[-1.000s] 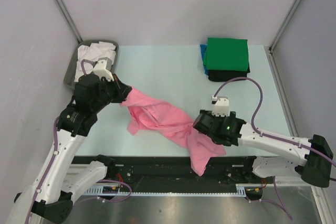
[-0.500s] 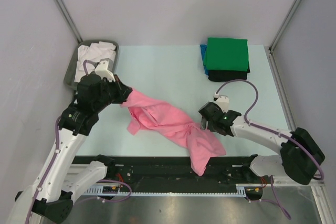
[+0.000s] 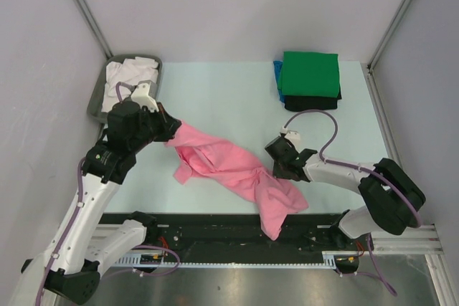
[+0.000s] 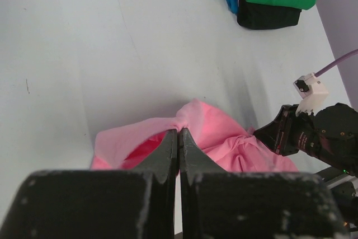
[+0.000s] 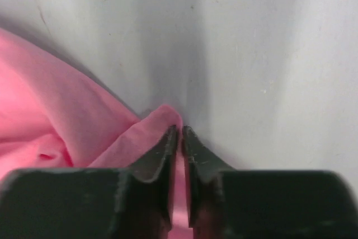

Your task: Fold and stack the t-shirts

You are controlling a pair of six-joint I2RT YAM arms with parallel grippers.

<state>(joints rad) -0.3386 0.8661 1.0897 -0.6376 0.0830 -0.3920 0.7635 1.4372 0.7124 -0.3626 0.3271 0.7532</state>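
A crumpled pink short-sleeved cloth t-shirt (image 3: 229,170) lies stretched slantwise across the pale table top (image 3: 229,98). Its near end spills over the table's front edge.

The left gripper (image 3: 172,130) is at the far-left end of this pink t-shirt. In the left wrist view its black fingers (image 4: 168,149) are pressed together, with a raised peak of the pink cloth (image 4: 207,127) pinched between the tips.

The right gripper (image 3: 276,170) meets the pink t-shirt at its right edge. In the right wrist view its fingers (image 5: 159,155) stand almost together, only a thin slit between them. They are clamped on a small fold of the pink cloth (image 5: 56,110), which also shows inside the slit.

Far beyond the pink t-shirt and to its right sits a stack of folded shirts. A green folded t-shirt (image 3: 310,73) is on top and a black folded t-shirt (image 3: 315,100) is at the bottom. A blue folded t-shirt (image 3: 277,77) peeps out at the stack's left side.

Beyond the pink t-shirt's left end stands a grey rounded plastic tray (image 3: 95,102) with a rumpled white t-shirt (image 3: 122,73) in it.

A purple cable (image 3: 315,116) loops over the right arm, to the right of the pink t-shirt.
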